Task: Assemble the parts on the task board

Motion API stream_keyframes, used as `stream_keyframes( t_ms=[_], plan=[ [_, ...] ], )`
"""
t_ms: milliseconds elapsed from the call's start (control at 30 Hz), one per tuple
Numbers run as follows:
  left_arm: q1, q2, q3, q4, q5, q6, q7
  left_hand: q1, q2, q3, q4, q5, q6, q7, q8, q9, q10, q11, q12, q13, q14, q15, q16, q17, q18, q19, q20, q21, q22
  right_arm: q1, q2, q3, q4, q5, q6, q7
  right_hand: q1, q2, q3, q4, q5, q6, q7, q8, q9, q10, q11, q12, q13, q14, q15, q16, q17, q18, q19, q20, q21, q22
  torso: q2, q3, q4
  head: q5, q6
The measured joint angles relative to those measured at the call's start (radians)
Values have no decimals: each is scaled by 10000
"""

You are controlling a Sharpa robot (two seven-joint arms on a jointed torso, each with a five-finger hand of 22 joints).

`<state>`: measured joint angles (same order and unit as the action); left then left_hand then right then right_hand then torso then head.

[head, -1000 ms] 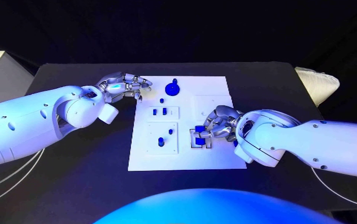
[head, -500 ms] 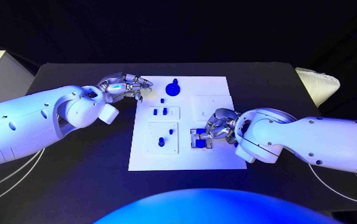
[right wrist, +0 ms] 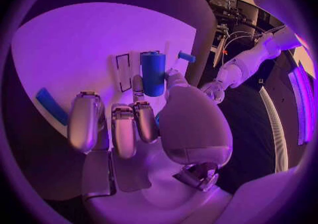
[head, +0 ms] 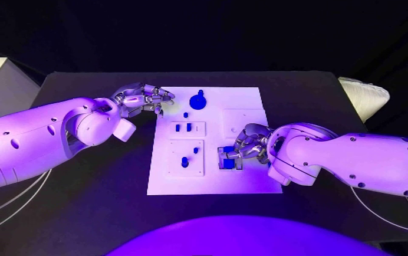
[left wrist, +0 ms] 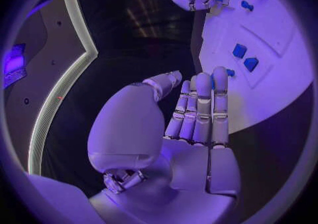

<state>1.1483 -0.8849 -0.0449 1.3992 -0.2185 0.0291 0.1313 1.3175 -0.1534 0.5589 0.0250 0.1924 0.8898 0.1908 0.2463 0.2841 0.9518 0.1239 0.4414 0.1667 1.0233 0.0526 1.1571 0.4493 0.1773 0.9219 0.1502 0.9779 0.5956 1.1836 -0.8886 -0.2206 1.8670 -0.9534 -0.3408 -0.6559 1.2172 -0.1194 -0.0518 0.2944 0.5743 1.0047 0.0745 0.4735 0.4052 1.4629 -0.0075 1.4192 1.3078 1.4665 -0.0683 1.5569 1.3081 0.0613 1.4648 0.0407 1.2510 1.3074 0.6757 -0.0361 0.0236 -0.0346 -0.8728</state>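
Head view: the white rectangular task board (head: 246, 99) lies at the middle of the black counter (head: 85, 197), with small blue plastic parts set on it. A round blue part with a stem (head: 198, 101) sits near the board's far edge, two small blue pegs (head: 183, 128) stand in a raised panel on the board's left half, and another blue peg (head: 184, 162) stands in the panel nearer the robot.

The right robot hand (head: 244, 147) is held well above the board's right side, its silver fingers pinching a blue cylinder above a dark-outlined slot in the board. The right wrist view shows that cylinder (right wrist: 153, 72) upright between thumb and fingertip, just beside the rectangular outline of the slot (right wrist: 123, 72), with a flat blue strip (right wrist: 51, 106) lying on the board well apart from it.

The left robot hand (head: 142, 98) hovers at the board's far left corner, holding nothing. The left wrist view shows its fingers (left wrist: 202, 108) extended side by side with the thumb apart, above the counter beside the board's edge.
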Motion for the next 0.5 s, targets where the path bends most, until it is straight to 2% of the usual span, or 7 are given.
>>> stream_keyframes(
  t_ms=[500],
  plan=[
    [0, 13, -1, -54, -8, 21, -5, 0, 0, 0, 0, 0, 0, 0, 0, 0, -29, 29, 0, -9, -30, 30, 0, -8, 0, 0, 0, 0, 1, 21, -237, -4, 362, -27, -216, 32, -16, -20, -4, -2, -17, 24, -25, 41, -25, 0, 0, 76, -2, 0, 0, -1, -2, 0, -2, 2, 54, -1, 2, 9, -7, 17, 0]
  ],
)
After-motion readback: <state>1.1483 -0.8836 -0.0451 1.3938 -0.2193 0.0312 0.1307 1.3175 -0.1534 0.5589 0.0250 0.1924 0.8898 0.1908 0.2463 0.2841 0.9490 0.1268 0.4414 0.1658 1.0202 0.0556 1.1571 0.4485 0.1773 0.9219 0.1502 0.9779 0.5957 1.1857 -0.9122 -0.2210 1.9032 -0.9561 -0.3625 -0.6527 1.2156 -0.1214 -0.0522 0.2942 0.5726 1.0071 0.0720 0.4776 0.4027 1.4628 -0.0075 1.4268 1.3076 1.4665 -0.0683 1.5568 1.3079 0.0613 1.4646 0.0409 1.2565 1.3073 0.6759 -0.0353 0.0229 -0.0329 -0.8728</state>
